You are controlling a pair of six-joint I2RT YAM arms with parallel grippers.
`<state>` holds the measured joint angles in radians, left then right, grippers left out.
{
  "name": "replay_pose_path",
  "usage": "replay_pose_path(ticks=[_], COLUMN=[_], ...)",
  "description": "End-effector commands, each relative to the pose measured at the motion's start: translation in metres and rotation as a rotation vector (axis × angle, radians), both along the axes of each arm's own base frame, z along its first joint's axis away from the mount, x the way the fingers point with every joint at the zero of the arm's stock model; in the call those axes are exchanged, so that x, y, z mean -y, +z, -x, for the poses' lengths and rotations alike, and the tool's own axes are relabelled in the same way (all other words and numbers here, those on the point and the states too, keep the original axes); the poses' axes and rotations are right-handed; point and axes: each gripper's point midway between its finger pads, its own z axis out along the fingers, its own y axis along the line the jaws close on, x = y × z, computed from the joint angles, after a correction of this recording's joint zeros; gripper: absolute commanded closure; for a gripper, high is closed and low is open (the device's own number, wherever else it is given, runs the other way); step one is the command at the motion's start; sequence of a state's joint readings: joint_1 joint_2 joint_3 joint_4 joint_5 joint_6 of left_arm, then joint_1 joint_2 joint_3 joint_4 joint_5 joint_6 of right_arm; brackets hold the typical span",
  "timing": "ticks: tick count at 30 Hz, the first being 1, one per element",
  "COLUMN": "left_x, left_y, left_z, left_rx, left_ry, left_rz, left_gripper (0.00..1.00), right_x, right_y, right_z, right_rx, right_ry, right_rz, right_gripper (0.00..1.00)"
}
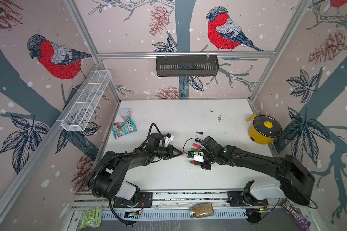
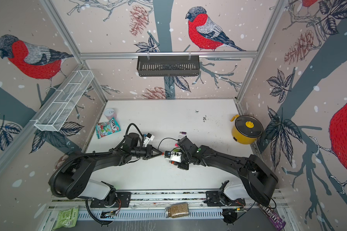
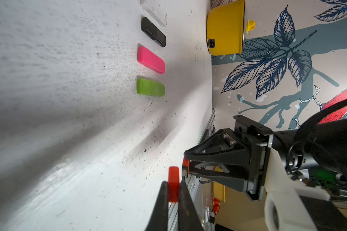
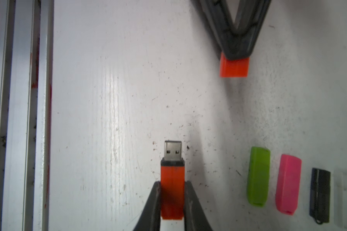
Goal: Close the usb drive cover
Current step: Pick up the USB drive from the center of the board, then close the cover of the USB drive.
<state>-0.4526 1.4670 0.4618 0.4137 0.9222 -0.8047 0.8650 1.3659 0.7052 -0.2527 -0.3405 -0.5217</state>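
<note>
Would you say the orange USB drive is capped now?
Uncapped: the orange USB drive shows a bare metal plug; the orange cap is apart, in the left gripper.

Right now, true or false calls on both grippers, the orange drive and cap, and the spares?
1. The left gripper is shut on the orange cap. True.
2. The right gripper is shut on the orange usb drive. True.
3. The cap is seated on the drive's plug. False: the plug is bare and the cap is apart from it.
4. Only one spare drive lies on the table. False: a green drive, a pink drive and a black drive lie in a row.
5. The yellow pot has its lid on. True.
</note>
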Motion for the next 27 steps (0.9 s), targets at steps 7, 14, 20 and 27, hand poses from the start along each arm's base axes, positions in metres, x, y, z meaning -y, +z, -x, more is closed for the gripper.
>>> replay_pose_path(ticks=[7, 14, 20, 27], left_x=[0.01, 0.012, 0.012, 0.012], left_y=[0.009, 0.009, 0.01, 0.009], left_z=[0.003, 0.004, 0.005, 0.005], left_rx=[0.021, 0.02, 0.021, 0.023], left_ry=[-0.051, -0.059, -0.059, -0.057], left_rz=[0.046, 0.048, 0.048, 0.042], left_gripper=[0.93, 0.93, 0.93, 0.93], right_x=[-0.026, -0.029, -0.03, -0.025], right_y=[0.017, 0.015, 0.013, 0.012], right_z=[-0.019, -0.021, -0.024, -0.028], right_rx=[0.023, 0.034, 0.051, 0.083], right_ry=[-0.048, -0.063, -0.08, -0.105], right_rz=[-0.122, -0.121, -0.114, -0.09], right_gripper=[0.81, 0.81, 0.81, 0.81])
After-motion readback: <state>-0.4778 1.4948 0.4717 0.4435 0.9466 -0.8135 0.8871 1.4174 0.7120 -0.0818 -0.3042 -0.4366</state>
